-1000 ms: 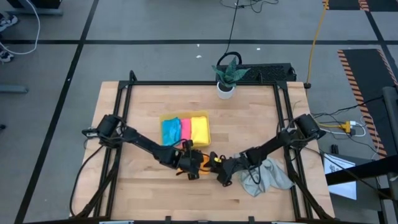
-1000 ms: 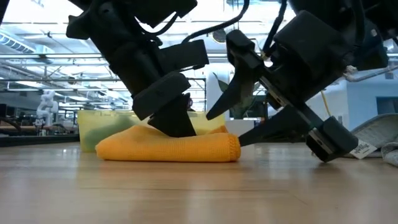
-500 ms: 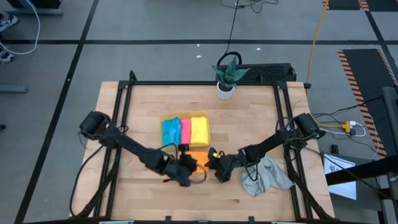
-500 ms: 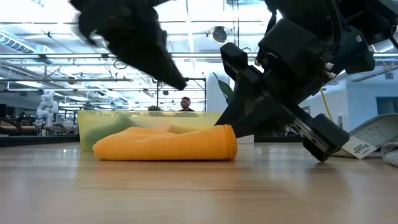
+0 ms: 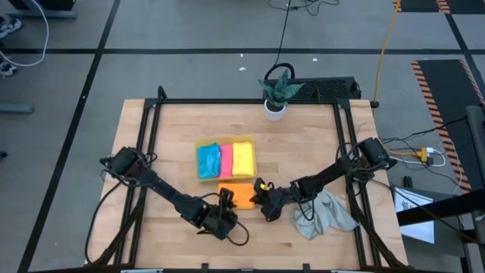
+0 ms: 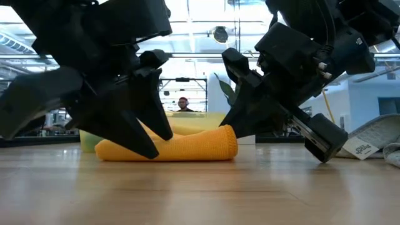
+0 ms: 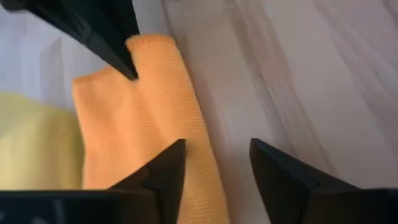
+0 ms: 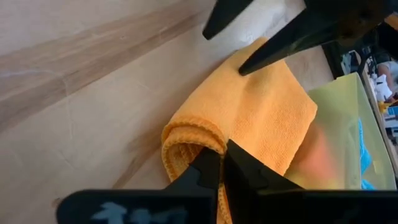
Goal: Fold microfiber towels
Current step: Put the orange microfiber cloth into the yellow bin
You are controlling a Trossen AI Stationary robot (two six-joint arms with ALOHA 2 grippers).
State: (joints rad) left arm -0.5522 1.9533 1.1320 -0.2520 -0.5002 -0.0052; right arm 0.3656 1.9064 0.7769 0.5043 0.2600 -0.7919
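High view: the folded orange towel is being kept flat on the worktop, just beside the yellow tray. Its folded edge is being pinched by the right hand, fingers closed. The left hand, fingers parted and nothing held, is being carried off the towel toward the near edge, where a second ago it was pressed on it.

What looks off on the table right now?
Only the grey towel: it lies crumpled and unfolded at the table's right edge, while the blue, pink and yellow towels sit folded in the tray and the orange towel lies folded beside it.
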